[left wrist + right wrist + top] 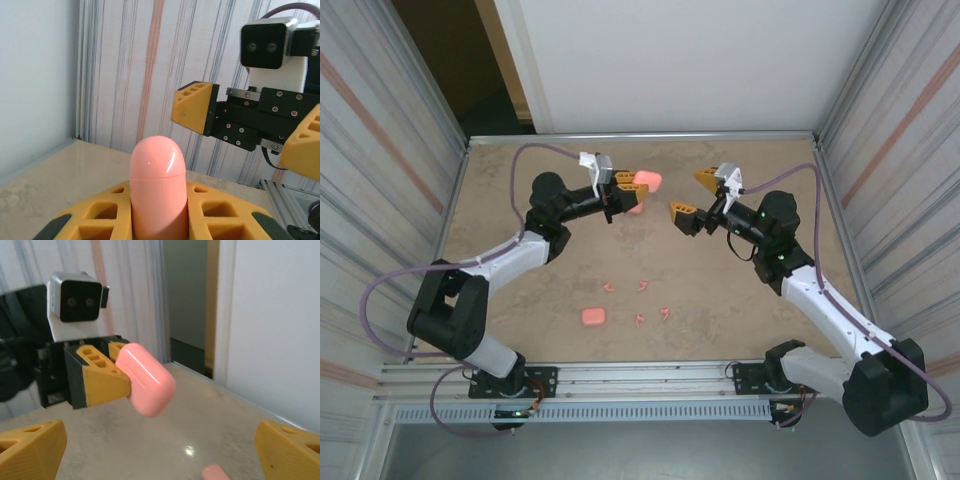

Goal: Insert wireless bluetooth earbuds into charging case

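Left gripper (635,183) is clamping the closed pink charging case (648,181), holding it lid-end outward above the far middle of the table (720,320). Facing it, the right gripper (692,195) is gaping wide, probably to open the lid. Earbuds (643,285) are lying loose near the front.

Tan tabletop (720,290) w/ striped side walls (380,150), white panel (680,60) at back.
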`<move>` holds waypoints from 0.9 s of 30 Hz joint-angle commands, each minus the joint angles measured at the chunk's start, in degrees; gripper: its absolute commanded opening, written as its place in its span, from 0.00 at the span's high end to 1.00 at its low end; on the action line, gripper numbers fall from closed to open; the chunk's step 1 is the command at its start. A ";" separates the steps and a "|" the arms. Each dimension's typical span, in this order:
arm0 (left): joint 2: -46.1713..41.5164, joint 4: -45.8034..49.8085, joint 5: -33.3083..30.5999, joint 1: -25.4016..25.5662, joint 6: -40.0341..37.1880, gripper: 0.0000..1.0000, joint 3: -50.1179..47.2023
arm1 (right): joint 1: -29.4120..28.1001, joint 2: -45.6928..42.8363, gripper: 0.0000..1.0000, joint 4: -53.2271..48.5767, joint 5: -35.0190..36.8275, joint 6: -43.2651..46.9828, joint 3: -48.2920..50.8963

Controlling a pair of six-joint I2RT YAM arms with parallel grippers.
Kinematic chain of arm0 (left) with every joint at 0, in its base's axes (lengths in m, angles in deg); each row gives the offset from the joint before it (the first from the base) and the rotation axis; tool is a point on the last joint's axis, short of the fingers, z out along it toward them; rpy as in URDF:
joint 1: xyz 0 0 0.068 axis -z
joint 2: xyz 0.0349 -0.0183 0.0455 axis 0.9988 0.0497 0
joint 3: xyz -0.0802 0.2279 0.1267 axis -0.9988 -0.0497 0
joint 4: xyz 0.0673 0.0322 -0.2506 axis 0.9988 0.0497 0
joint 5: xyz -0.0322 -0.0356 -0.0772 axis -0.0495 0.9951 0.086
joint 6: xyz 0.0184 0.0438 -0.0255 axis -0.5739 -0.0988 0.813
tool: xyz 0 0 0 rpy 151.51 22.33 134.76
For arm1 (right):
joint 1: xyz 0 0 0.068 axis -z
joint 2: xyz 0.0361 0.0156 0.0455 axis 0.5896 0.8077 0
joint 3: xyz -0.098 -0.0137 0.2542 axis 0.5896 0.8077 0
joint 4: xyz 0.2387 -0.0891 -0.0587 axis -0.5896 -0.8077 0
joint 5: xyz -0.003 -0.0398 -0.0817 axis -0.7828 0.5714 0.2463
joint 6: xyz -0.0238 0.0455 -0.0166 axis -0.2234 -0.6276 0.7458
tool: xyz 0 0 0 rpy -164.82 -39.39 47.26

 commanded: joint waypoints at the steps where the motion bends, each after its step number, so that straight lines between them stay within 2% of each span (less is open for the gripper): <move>1: -1.09 -12.99 -0.87 -0.08 0.09 1.00 -1.31 | 0.41 2.11 0.04 6.63 -6.97 -7.19 -1.95; 13: 0.34 -20.26 0.81 -0.03 1.80 1.00 -2.30 | 0.14 7.68 0.05 10.29 -8.80 -10.22 -6.65; 27: 0.71 -20.96 1.66 0.03 2.69 1.00 -1.83 | -1.66 12.51 0.05 9.14 -8.28 -8.89 -11.72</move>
